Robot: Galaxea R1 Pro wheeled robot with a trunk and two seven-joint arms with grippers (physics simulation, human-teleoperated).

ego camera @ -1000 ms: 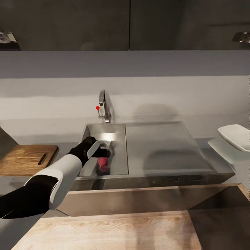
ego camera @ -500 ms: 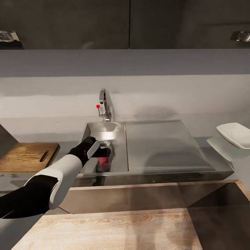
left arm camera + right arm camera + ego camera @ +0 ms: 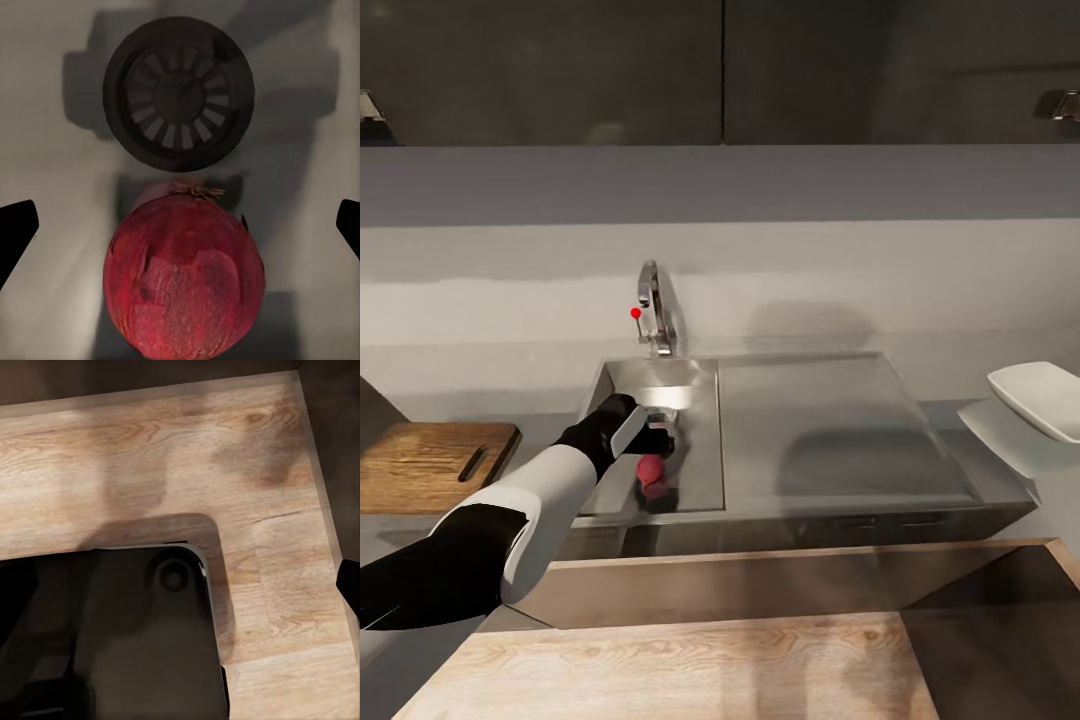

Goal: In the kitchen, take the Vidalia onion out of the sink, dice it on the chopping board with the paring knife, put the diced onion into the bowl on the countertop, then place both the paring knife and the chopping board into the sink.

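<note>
Onion: the Vidalia onion [image 3: 186, 274] looked more like a deep red, papery-skinned ball than anything pale. Dry little stem tuft on top, a few darker scuffed patches on the skin. In the head view it was just a reddish blob [image 3: 651, 470] on the basin floor.
Where it sat: in the sink [image 3: 695, 385], right under the left gripper [image 3: 660, 438], sitting between the two fingertips and not touching either one as far as the wrist cam showed.
Left gripper: spread wide. The dark fingertips [image 3: 16, 232] were way out at both edges of the wrist picture with the onion in the gap. Holding nothing.
Drain: the round dark drain [image 3: 178, 94] with its slotted grate was just beyond the onion, out past the fingertips.
Right gripper: one dark fingertip [image 3: 351, 582] showed at the edge of its wrist view, so honestly can't tell if it was wide or closed. It looked at light wood floor [image 3: 150, 450] and a dark rounded part of the robot.
Chopping board: the chopping board [image 3: 430, 462] lay flat on the countertop [image 3: 550, 425], off to the gripper's left, well apart from it, handle slot nearest the sink.
Bowl: the bowl [image 3: 1042, 398], white, sat far to the gripper's right, past the steel drainboard [image 3: 830, 420].
Faucet: the faucet [image 3: 652, 310] stood behind the basin, beyond the gripper, with a small red knob.
Room: grey backsplash, dark charcoal upper cabinets [image 3: 720, 70] above.
</note>
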